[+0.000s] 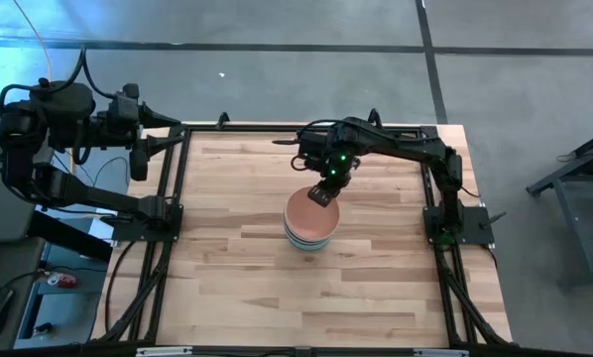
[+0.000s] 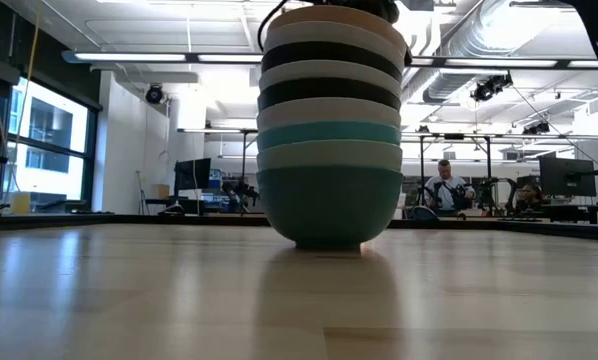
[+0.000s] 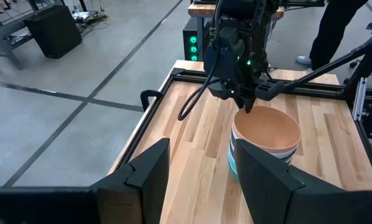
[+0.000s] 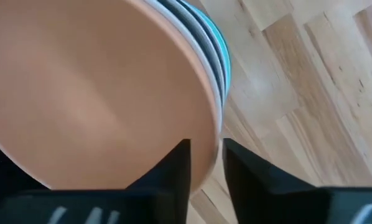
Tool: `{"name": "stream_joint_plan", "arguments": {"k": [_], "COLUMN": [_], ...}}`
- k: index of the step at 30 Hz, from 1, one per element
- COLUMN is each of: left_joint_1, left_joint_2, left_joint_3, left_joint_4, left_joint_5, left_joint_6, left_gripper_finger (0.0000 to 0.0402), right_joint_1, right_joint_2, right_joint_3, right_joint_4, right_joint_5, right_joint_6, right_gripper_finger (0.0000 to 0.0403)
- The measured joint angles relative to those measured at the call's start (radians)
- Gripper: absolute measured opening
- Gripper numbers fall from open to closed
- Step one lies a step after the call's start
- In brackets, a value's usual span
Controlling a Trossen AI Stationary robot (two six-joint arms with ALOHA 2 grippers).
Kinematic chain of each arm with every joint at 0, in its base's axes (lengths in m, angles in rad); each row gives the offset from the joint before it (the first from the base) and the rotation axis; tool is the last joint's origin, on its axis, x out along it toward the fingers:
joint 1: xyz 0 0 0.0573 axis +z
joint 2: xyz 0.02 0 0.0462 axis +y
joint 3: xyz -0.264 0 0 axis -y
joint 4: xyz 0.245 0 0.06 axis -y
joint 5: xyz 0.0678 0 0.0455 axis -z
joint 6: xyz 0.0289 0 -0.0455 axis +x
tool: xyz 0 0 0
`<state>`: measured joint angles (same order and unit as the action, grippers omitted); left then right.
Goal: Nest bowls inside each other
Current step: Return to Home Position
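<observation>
Under the right jaws, salmon-pink bowl point(image 1: 306, 210) atop the nested stack point(image 2: 329, 150).

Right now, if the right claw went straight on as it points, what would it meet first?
The pink bowl topping the stack: the right claw points down at its rim, which shows in the gap between its fingers. Clearance above it is unclear.

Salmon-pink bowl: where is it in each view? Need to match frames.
High view: salmon-pink bowl at table centre, topping the stack.
Low view: top edge, rim only.
Left wrist view: beyond the left fingers, interior showing.
Right wrist view: bowl close up, fills most.
Shared landmark: the stack beneath it.
</observation>
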<state>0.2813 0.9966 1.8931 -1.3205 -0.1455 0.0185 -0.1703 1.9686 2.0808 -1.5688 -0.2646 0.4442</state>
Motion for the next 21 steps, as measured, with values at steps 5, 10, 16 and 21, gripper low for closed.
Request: {"name": "stream_joint_plan", "arguments": {"k": [5,10,16,21], "left_joint_1": [0.000,0.000,-0.001,-0.002], "left_joint_2": [0.000,0.001,-0.017,-0.050], "left_joint_3": [0.000,-0.020,-0.206,-0.390], "left_joint_4": [0.000,0.003,0.100,0.408], "left_joint_5": [0.000,0.003,0.113,0.270], "left_joint_6": [0.000,-0.007,-0.011,0.000], "left_gripper_finger": [0.0168,0.0168,0.0168,0.0168], "right_joint_1": [-0.001,-0.004,0.000,0.009], "right_joint_2": [0.001,0.001,-0.047,-0.171], "right_joint_3": [0.018,0.126,0.246,0.197], "right_joint_4": [0.006,0.007,0.109,0.238], "right_joint_5": [-0.004,0.012,0.023,0.026], "right_joint_6": [-0.006,-0.037,-0.164,-0.297], "right_gripper_finger": [0.0116,0.0126,0.0127,0.0127]}}
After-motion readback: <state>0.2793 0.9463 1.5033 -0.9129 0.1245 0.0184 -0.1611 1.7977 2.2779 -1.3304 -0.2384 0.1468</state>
